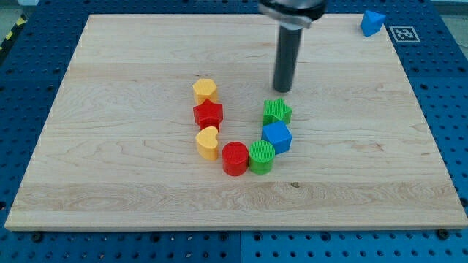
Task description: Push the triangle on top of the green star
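Yellow [205,90], red [208,114], green [277,111] and blue blocks [277,136] dot a pale wooden board [110,146] ringed by blue pegboard [453,88].

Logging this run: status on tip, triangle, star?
My tip just behind green star, not touching. Blue triangle far off, view's top-right corner. Nothing between them.

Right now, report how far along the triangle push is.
Done: nothing visible; the blue triangle sits at the board's top right corner, far from the green star. In hand: my tip rests just behind the star, touching neither. Left: reach the triangle and push it leftward and down to the star's upper side.
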### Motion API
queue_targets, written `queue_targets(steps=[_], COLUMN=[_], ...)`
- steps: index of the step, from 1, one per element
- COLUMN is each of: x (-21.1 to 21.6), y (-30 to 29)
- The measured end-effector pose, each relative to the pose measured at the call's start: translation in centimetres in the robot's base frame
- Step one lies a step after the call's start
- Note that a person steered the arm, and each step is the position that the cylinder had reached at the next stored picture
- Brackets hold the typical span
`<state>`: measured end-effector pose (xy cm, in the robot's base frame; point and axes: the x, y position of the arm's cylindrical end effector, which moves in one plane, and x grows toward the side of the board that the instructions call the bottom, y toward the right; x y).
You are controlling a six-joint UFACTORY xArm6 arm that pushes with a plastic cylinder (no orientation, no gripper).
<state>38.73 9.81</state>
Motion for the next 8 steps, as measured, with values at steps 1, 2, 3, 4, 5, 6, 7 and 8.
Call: queue_targets(steps=[1,2,3,4,5,6,7,8], x=[0.0,-0.2,-3.5,-10.0,-16.6,-19.6,-18.3,-15.5], y=[8.5,16.7,21.1,21.9,21.9,20.5,18.0,16.0])
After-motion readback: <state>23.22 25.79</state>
